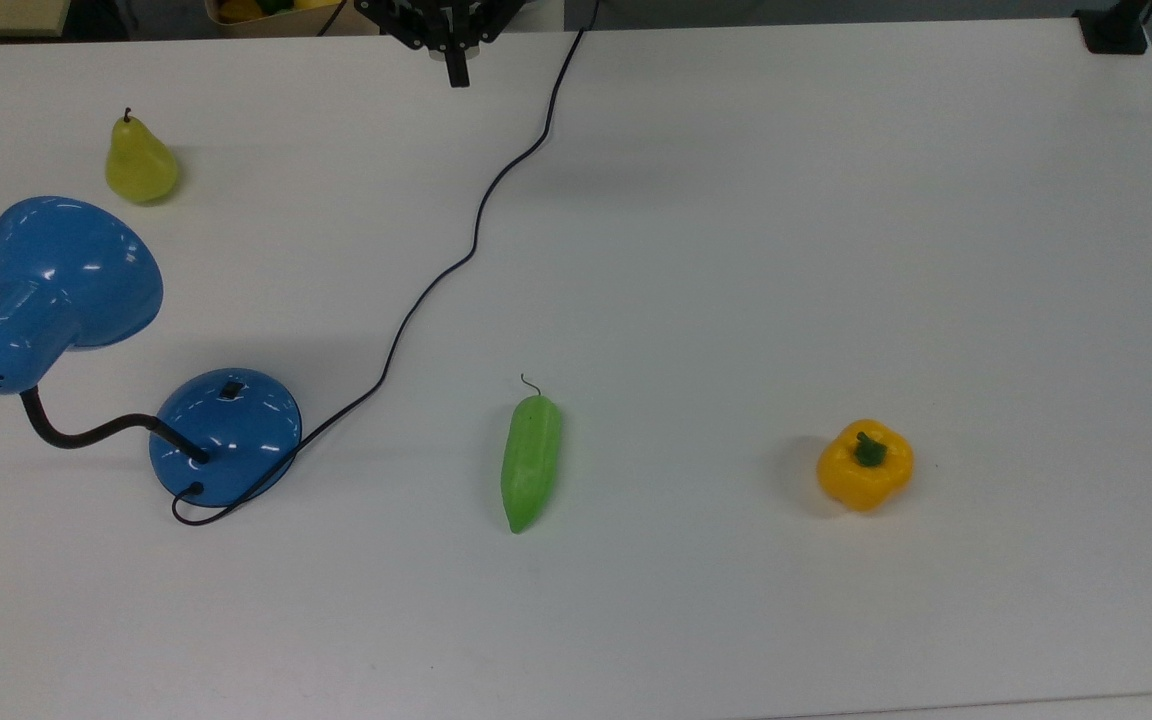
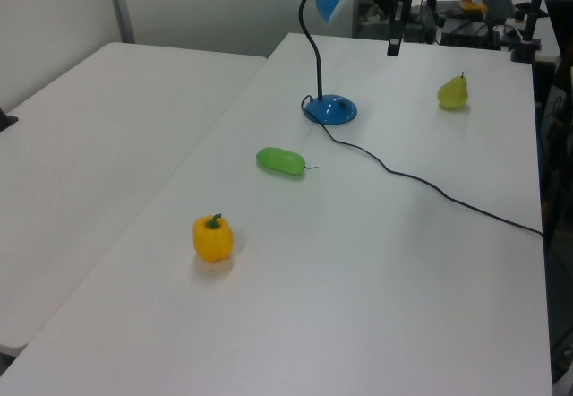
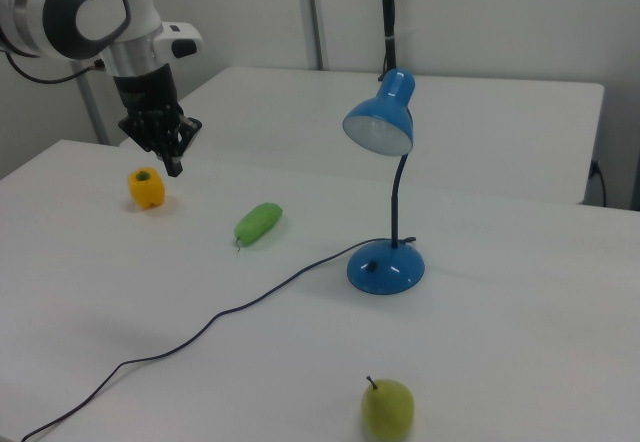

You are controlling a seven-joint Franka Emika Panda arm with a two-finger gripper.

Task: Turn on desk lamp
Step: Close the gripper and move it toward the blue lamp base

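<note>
The desk lamp stands at the top view's left: a glossy blue bell shade (image 1: 71, 265) on a black gooseneck, and a round domed blue base (image 1: 226, 435) with a small black switch (image 1: 230, 389) on top. Its black cord (image 1: 476, 230) snakes across the table toward the far edge. My gripper (image 1: 456, 75) hangs above that far edge, well away from the lamp, shut with nothing between its fingers. In the right view the gripper (image 3: 175, 167) points down at the right view's left, far from the lamp base (image 3: 386, 267). In the left view the gripper (image 2: 393, 48) hovers beyond the lamp base (image 2: 331, 109).
A yellow-green pear (image 1: 139, 160) sits just beyond the shade. A green cucumber-like vegetable (image 1: 530, 462) lies mid-table and a yellow bell pepper (image 1: 864, 465) sits toward the top view's right. A second white table (image 2: 89, 145) adjoins on the left view's left.
</note>
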